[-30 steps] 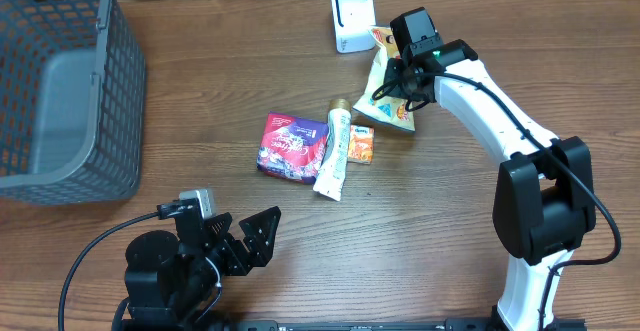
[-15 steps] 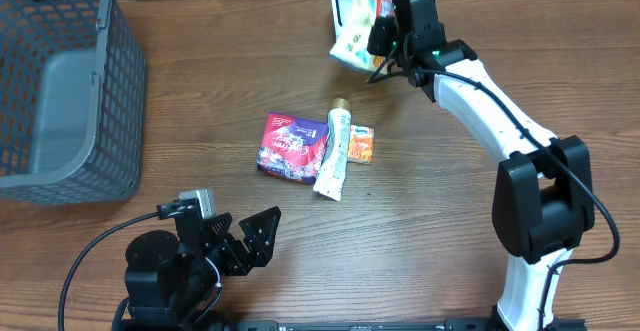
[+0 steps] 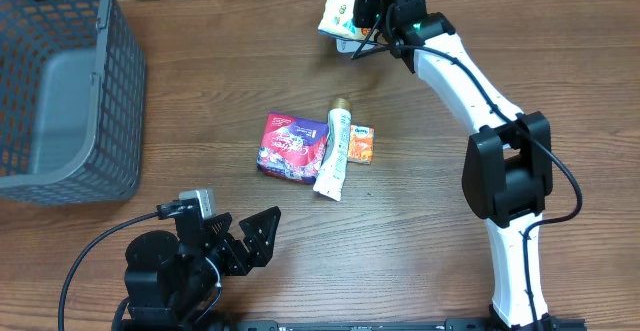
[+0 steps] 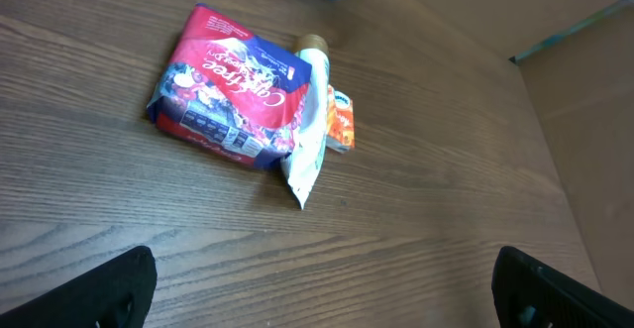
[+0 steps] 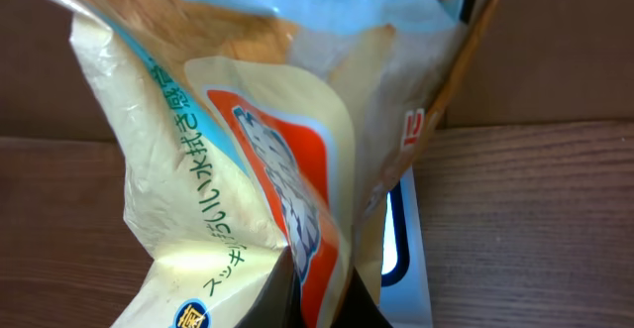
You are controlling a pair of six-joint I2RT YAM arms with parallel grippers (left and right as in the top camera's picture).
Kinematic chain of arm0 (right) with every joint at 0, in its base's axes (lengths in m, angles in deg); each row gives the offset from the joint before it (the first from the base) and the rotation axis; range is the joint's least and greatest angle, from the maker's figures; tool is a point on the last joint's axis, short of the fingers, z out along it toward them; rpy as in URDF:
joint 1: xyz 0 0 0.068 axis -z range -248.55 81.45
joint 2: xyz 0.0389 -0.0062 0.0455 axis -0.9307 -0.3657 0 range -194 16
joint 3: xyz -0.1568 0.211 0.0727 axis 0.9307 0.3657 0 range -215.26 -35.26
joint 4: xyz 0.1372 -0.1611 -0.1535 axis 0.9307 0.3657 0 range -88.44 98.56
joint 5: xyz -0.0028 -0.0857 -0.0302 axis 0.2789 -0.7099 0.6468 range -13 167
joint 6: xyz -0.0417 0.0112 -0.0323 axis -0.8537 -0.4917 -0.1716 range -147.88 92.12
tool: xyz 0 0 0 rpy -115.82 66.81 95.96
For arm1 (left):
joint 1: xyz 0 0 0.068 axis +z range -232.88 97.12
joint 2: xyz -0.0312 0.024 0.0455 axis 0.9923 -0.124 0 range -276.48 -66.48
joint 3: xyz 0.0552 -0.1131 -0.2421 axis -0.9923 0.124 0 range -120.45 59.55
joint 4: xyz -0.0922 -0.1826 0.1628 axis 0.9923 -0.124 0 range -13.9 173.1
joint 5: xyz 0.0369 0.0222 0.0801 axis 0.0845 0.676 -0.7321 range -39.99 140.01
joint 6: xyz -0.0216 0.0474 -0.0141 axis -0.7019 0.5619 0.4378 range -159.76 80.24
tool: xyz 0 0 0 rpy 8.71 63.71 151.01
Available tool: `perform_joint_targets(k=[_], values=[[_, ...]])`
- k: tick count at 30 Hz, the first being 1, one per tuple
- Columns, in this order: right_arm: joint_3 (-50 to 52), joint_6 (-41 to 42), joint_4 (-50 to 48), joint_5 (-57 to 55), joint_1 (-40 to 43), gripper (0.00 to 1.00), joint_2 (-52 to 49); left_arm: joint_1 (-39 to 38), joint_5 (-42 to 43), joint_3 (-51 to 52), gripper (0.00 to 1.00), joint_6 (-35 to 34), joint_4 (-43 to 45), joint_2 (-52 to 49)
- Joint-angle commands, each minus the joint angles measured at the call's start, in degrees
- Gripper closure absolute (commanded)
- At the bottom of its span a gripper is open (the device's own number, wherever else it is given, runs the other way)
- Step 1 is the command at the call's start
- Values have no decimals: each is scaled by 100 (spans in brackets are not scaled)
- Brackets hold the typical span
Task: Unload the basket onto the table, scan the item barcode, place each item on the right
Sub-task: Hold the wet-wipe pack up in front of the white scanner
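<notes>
Snack bag (image 3: 338, 6) is up off the table at the far edge, top centre in the overhead, pinched by your right gripper (image 3: 368, 3), which is clenched on the bag's right side. In the right wrist view the bag (image 5: 248, 169) fills nearly the whole frame: cream with a blue top, an orange panel and printed text, crumpled. The white scanner (image 5: 404, 254) shows only as a strip behind the bag's lower right edge, so the bag hangs in front of it. Can't tell if they touch.

Now big to small:
- Wooden table (image 3: 420, 231) runs across the whole overhead.
- Grey mesh basket (image 3: 112, 121) sits at the far left, well apart from everything else.
- Your right arm (image 3: 470, 81), white, reaches from the near right edge up to the bag.
- Your left gripper (image 3: 250, 239) is at the near edge, left of centre, jaws spread wide, nothing between them; both finger ends show at the bottom corners of the left wrist view.
- Red packet (image 3: 292, 146) lies flat mid-table.
- White tube (image 3: 335, 156) lies against the packet's right edge, cap end pointing away from you.
- Small orange carton (image 3: 362, 144) is just right of the tube, touching it.
</notes>
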Motion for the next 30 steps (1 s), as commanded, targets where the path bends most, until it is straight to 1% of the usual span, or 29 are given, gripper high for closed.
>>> perform_joint_targets(k=[1,3,9,23,27,30], values=[[-199,-516,-350,-466,-210,96,83,24,39,-33,0,-59,15,37],[-197,-531,-442,-737,-264,96,74,24,42,-33,0,-59,15,37],[-197,-531,-627,-745,-271,96,72,24,42,-33,0,-59,15,37],[-149,-527,-527,-793,-251,96,70,22,42,-33,0,-59,7,37],[-155,-520,-503,-811,-114,96,367,24,39,-33,0,-59,4,37],[-155,-144,-299,-809,269,96,820,22,42,-33,0,-59,7,37]])
